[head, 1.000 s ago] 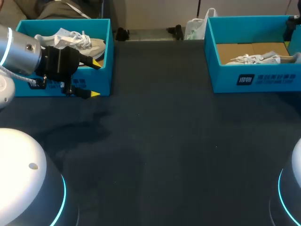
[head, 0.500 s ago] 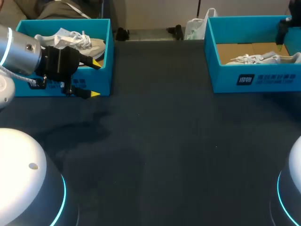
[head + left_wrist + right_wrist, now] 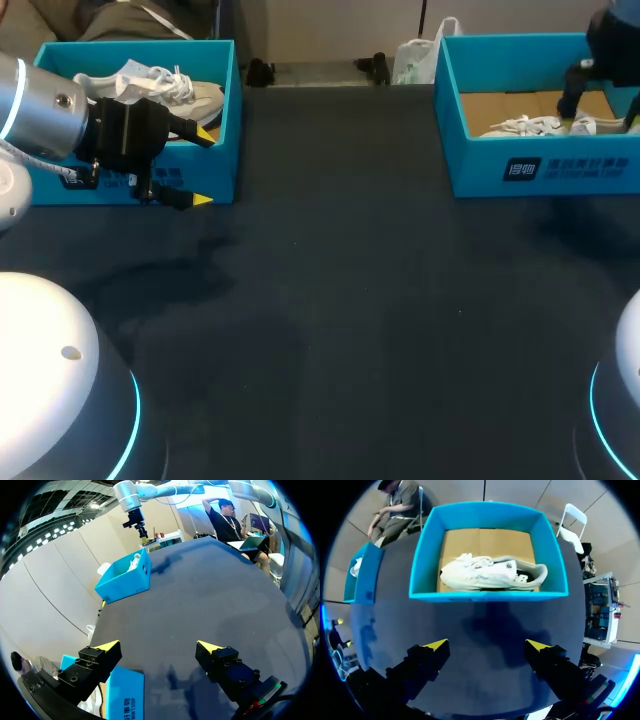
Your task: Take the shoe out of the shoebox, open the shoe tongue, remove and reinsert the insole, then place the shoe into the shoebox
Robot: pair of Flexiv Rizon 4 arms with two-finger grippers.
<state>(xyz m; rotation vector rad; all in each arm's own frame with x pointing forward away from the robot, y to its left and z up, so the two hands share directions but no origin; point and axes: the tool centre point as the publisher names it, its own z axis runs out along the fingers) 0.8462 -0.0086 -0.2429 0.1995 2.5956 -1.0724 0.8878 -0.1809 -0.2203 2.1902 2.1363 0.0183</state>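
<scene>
Head view, right hand (image 3: pixel 598 110) now above shoebox (image 3: pixel 480 165)

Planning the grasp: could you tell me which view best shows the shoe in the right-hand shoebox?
Right wrist view: the whole shoe shows from above. Head view: only its top over the shoebox wall; left wrist: a speck.

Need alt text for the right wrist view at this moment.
A white shoe lies inside an open blue shoebox on a dark table. The right claw hovers short of the box, open and empty.
</scene>
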